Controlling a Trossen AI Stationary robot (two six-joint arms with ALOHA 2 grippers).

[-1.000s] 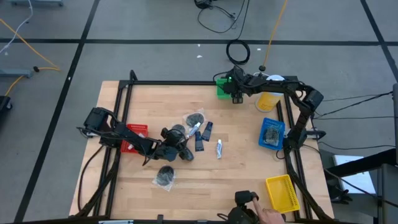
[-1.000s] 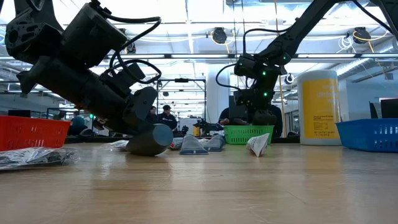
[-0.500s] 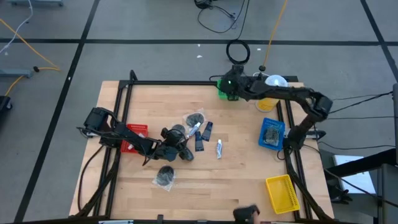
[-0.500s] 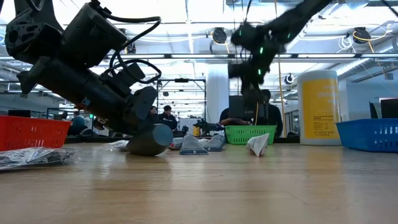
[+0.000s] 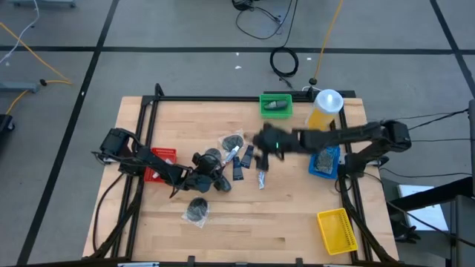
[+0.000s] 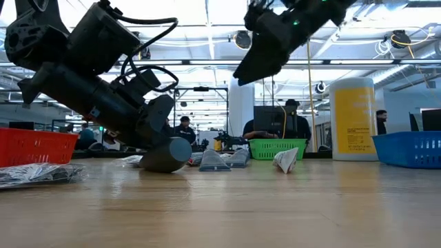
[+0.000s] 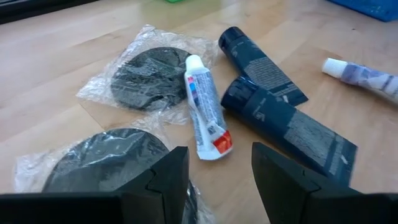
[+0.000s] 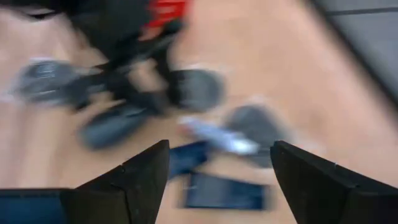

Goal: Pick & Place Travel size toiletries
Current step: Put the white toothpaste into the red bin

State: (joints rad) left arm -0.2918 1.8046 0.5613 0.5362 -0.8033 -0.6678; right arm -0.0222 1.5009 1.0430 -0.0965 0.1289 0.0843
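Note:
The toiletries lie loose at the table's middle: two round dark packets in clear wrap [image 7: 149,78] [image 7: 102,162], a white tube [image 7: 205,115], two dark tubes [image 7: 261,62] [image 7: 286,124] and another white tube [image 5: 261,176]. A further packet [image 5: 197,210] lies nearer the front. My left gripper [image 7: 221,180] [image 5: 211,167] is open and low at the table, with the near end of the white tube just ahead of its gap. My right gripper [image 8: 217,180] [image 5: 261,141] is open and hangs well above the pile, holding nothing. My left gripper has one finger [image 7: 168,180] over the clear wrap of the nearer round packet [image 7: 93,165]. I cannot tell whether it touches the wrap. Nothing sits between the two fingers.
A green basket [image 5: 275,105] with a dark item in it and a tall yellow bottle [image 5: 323,111] stand at the far edge. A blue basket [image 5: 323,159] holding items is at the right, a yellow basket [image 5: 336,228] at the near right, and a red basket [image 5: 159,163] beside the left arm.
My right gripper has swung from over the green basket toward the table's middle and near side, rising and rolling as it went. It now hangs above the pile. A person's hand at the near edge has drawn back out of view.

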